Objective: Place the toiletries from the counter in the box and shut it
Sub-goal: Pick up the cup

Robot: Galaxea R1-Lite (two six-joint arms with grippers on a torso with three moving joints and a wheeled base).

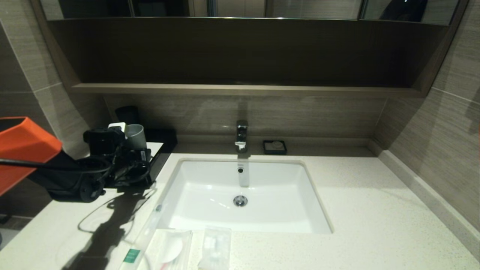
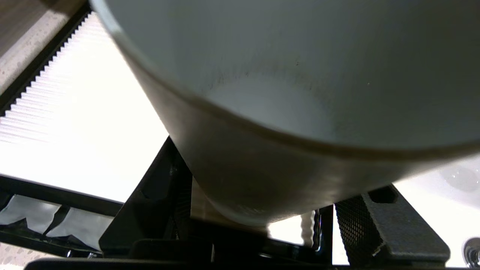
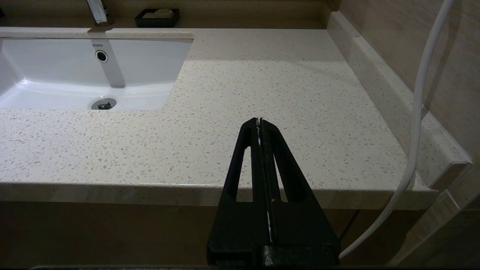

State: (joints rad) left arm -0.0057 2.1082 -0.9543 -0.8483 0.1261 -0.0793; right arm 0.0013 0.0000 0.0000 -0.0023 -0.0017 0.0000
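left gripper [image 1: 129, 150] is over the box [image 1: 159, 157] at the back-left of the counter [image 1: 356, 210], jaws either side of the grey cup [image 1: 135, 137] standing on the box's white top. wrist cam is filled by the cup wall, one finger [image 2: 386, 225] just beside its base. can't tell if the pads actually bite yet or just bracket it.

risks imo:
- cup is smooth and tapered; a low or half-set grip could let it slip or tip, and it sits near the box edge by the sink [image 1: 243, 195].
- the cable loop off the wrist hangs close to the box front, could snag the drawer if the arm swings.
- drawer looks partly out in the wrist view, something pale inside; a bump on the box could shift it.

toiletries aren't in the box: long packet w/ green label [image 1: 144, 234], flat packet [image 1: 167, 249] and second small packet [image 1: 215, 247] all lie on the near counter edge, in front of the sink, well apart from the box.

right gripper [image 3: 259, 123] parked off the front-right edge, fingers pressed together, empty.

surface: off-white speckled stone, dry-looking. wood-tone tile walls, shelf above, faucet [image 1: 241, 135] and small black dish [image 1: 275, 147] behind the sink.
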